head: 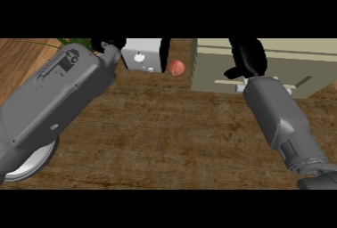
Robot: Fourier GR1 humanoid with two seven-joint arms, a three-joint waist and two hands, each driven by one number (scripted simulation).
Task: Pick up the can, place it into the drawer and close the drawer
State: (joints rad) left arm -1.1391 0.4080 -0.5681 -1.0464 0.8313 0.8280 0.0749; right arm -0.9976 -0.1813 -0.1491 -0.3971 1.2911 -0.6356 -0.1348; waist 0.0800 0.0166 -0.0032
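Observation:
A light grey can (142,55) stands at the back of the wooden counter, left of centre. My left hand (109,45) is at it: black fingers (165,50) show on its left side, so the hand is beside the can, not holding it. The beige drawer unit (289,62) sits at the back right. Over its front my right hand (248,57) rests open, fingers straight and pointing away from me, thumb out to the left. I cannot tell whether the drawer is open or closed.
A small reddish round object (175,67) lies between the can and the drawer unit. A white plate (34,164) peeks out under my left forearm at the lower left. Green leaves (74,42) show at the back left.

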